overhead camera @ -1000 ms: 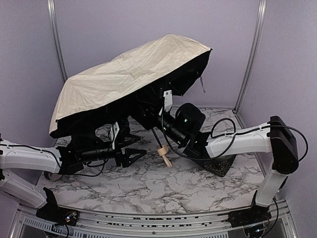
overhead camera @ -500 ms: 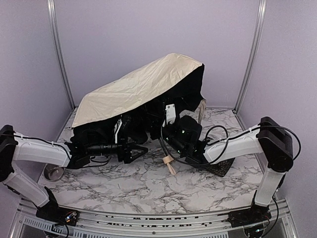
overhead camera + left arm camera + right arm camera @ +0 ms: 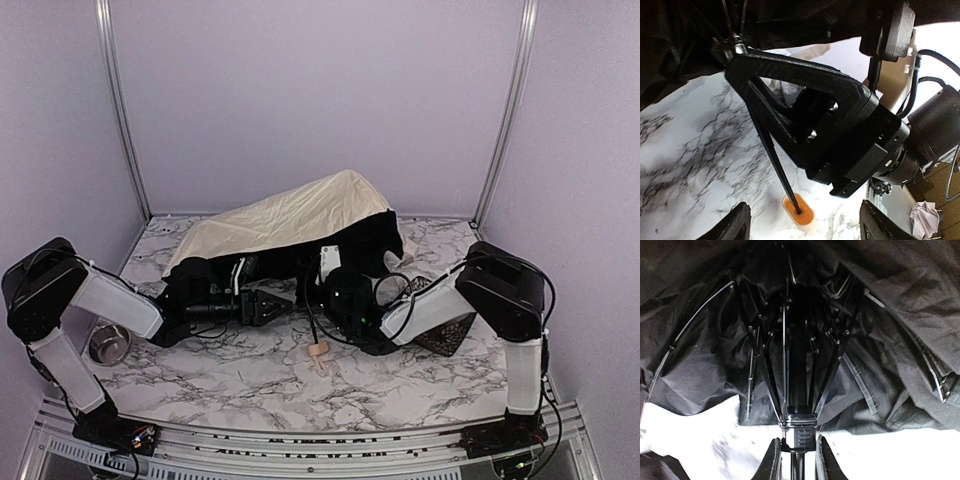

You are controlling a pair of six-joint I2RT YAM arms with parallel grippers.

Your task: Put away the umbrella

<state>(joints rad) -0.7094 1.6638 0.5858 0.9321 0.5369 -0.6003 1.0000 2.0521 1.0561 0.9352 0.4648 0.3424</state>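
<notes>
**Right claw [image 3: 797,447] pinching the umbrella [image 3: 290,215], left claw [image 3: 808,226] spread**

The right claw's fingers are squeezing the shaft [image 3: 797,467], with the tips sitting just under the runner [image 3: 799,429]. Ribs [image 3: 756,375] and black lining [image 3: 700,380] are sagging ahead of it. The left claw is gaping wide. Ahead of it the handle [image 3: 799,216] is hanging over the table [image 3: 420,390], with the canopy [image 3: 300,210] drooping beyond.

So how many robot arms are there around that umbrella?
2. The left arm reaches in from the left, the right arm from the right; both end at the near edge of the umbrella. No others are visible.
</notes>
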